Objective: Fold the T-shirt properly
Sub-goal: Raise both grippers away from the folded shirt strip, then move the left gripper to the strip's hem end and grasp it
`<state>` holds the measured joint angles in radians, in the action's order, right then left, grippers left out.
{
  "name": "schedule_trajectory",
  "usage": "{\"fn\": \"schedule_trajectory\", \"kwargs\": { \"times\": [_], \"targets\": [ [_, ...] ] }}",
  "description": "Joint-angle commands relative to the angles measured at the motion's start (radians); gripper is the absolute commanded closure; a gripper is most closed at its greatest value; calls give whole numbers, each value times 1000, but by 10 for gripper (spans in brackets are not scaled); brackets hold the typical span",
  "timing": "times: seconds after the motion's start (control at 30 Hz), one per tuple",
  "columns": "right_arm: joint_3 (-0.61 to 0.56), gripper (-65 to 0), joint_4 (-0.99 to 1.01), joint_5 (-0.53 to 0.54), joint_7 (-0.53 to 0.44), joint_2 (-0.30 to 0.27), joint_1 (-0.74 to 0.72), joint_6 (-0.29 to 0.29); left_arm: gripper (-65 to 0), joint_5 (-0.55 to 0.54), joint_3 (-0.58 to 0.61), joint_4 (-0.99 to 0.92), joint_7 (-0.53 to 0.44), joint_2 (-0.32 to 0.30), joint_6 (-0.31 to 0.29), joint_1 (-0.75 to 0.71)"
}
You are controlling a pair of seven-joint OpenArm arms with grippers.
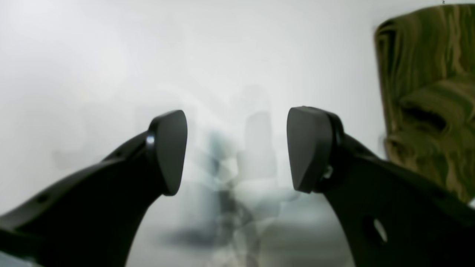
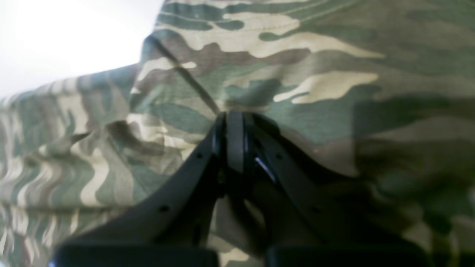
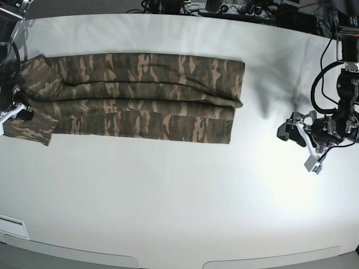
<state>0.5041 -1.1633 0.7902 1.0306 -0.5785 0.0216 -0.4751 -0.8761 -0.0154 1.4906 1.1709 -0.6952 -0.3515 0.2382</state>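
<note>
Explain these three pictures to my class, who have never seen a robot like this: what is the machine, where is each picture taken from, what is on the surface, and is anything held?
The machine is a robot with two arms. The base view looks down on a white table. In it, the left gripper is on the picture's right, beyond the end of a camouflage T-shirt that lies in long folded layers. The right gripper is at the shirt's other end.

The other two pictures come from cameras on the wrists. The left one shows two dark fingers wide apart with nothing between them. The right one shows its fingers closed together against the cloth; whether they pinch any of it is hard to tell.
</note>
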Motion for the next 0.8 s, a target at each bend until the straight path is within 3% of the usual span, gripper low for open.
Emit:
{"fn": "schedule_trajectory", "kwargs": {
  "times": [0.0, 0.1, 0.23, 0.33, 0.43, 0.63, 0.77],
  "targets": [
    [17, 0, 3, -114, 61, -16, 17, 43, -436, -25, -13, 13, -11, -16, -11, 19],
    [63, 0, -9, -101, 66, -17, 17, 28, -436, -38, -13, 13, -11, -16, -16, 19],
    [111, -4, -16, 32, 119, -19, 17, -78, -436, -42, -13, 13, -11, -13, -22, 19],
    [142, -101, -16, 156, 154, -22, 17, -144, -436, -43, -13, 13, -11, 0, -22, 19],
    [173, -153, -16, 257, 172, -29, 17, -213, -437, -59, -13, 13, -10, 48, -22, 18],
    [218, -153, -16, 468, 250, -87, 17, -223, -437, -116, -13, 13, 69, 171, -23, 2],
    [224, -153, -16, 478, 250, -153, 17, -223, -437, -125, -22, 13, 94, 224, -22, -38]
  ]
}}
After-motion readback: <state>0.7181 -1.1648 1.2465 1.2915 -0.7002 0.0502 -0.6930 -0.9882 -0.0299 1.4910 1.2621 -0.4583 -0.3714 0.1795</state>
